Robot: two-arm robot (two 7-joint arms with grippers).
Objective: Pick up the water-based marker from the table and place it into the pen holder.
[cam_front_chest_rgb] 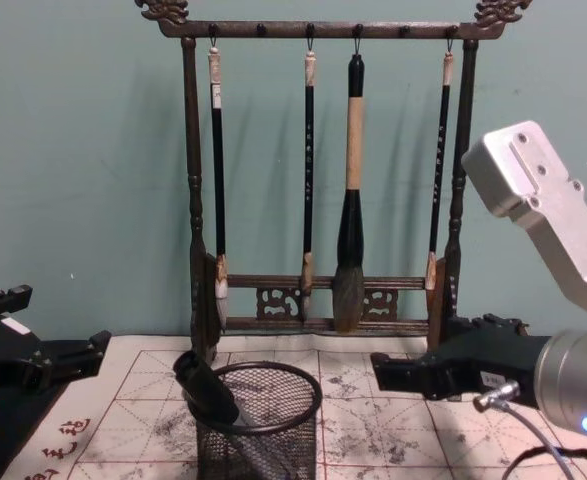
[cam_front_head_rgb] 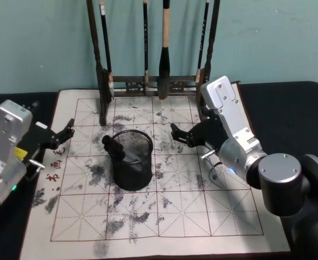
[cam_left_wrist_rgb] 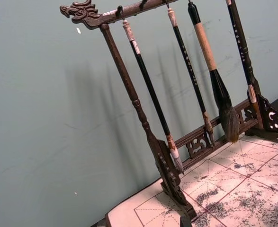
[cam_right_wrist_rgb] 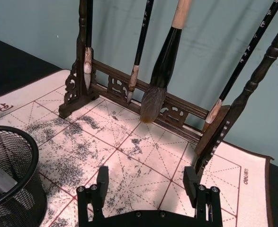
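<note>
The pen holder [cam_front_head_rgb: 138,172], a black wire-mesh cup, stands on the middle of the mat. The water-based marker [cam_front_head_rgb: 114,147], dark with a thick black cap, stands tilted inside it and leans on the left rim; the chest view shows the marker [cam_front_chest_rgb: 205,388] poking out of the pen holder [cam_front_chest_rgb: 268,435]. My right gripper [cam_front_head_rgb: 179,137] hovers open and empty just right of the cup, and its wrist view shows the right gripper [cam_right_wrist_rgb: 146,182] spread above the mat beside the pen holder [cam_right_wrist_rgb: 20,194]. My left gripper [cam_front_head_rgb: 64,134] is open and empty over the mat's left edge.
A tall dark wooden brush rack [cam_front_head_rgb: 148,81] with several hanging brushes stands at the back of the ink-stained gridded mat [cam_front_head_rgb: 175,216]. The same brush rack [cam_front_chest_rgb: 323,180] rises behind the cup. Black tablecloth surrounds the mat.
</note>
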